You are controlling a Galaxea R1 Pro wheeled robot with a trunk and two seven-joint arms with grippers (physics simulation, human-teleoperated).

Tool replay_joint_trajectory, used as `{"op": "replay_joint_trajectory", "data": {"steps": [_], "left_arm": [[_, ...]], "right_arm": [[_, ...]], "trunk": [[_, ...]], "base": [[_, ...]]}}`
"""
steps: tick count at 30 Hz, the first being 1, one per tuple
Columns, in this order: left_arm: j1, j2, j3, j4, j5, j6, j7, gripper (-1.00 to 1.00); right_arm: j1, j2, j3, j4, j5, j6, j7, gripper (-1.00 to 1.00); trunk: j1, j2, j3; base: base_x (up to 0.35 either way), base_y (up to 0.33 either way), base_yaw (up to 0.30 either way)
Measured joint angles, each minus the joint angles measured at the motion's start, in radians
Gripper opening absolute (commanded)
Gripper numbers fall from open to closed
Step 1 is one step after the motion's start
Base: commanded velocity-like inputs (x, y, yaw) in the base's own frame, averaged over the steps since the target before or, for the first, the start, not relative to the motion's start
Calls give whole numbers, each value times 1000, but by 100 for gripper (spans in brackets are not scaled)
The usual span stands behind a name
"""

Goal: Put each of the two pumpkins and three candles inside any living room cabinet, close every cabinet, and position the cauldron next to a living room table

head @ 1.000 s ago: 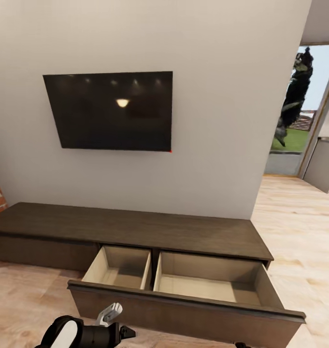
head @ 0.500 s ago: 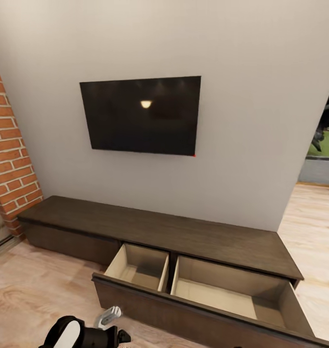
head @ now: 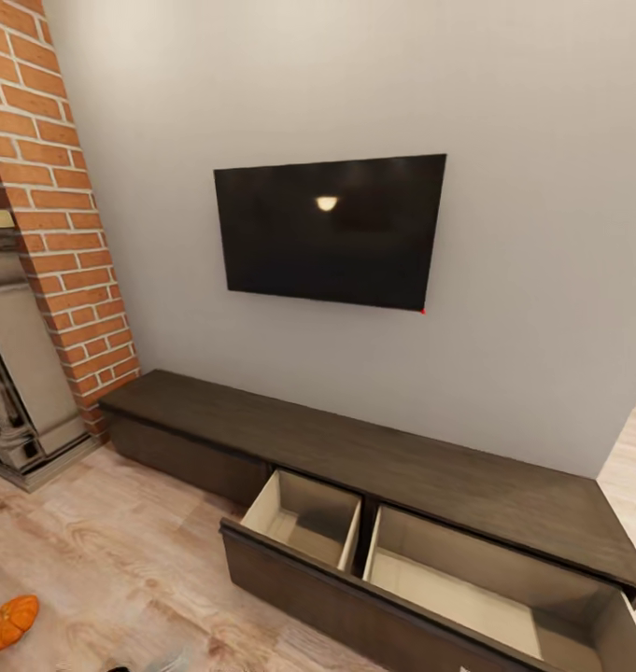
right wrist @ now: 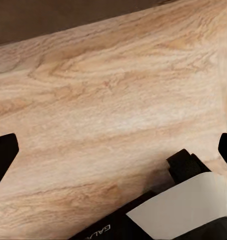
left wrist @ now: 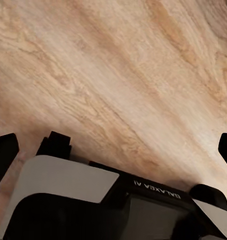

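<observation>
An orange ribbed pumpkin [head: 7, 623] lies on the wood floor at the head view's lower left corner. The long dark brown cabinet [head: 374, 457] runs along the wall under a TV. Its wide drawer [head: 355, 602] is pulled out, and both pale wood compartments look bare. In the left wrist view my left gripper [left wrist: 113, 147] is open over bare floor, its black fingertips [left wrist: 3, 150] spread far apart. My right gripper [right wrist: 113, 150] is open too, over floor close to the cabinet's dark front [right wrist: 68, 15]. The candles and the cauldron are out of view.
A black TV [head: 332, 229] hangs on the grey wall. A brick chimney [head: 61, 196] with a grey fireplace surround [head: 19, 373] stands at the left. My own base [left wrist: 68, 200] shows under the left gripper.
The camera has swung left: cabinet and TV sit further right in the picture, the doorway has left it, and the brick fireplace and the pumpkin have come into view.
</observation>
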Motion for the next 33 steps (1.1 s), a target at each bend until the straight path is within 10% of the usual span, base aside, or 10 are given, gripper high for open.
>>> {"op": "replay_joint_trajectory", "data": {"steps": [9,21,33], "left_arm": [[0,-2,-4,121,-130,-145,4,100],[0,-4,-6,216,-139,-265,-2,100],[0,-14,-8,252,-141,-347,-2,100]], "right_arm": [[0,20,17,-6,73,-24,-29,100],[1,21,26,-4,79,-41,-22,100],[1,23,158,2,75,-96,-7,100]], "trunk": [[-34,63,28],[-81,147,66],[-127,231,103]], "base": [[0,0,292],[-4,0,292],[-42,0,292]]}}
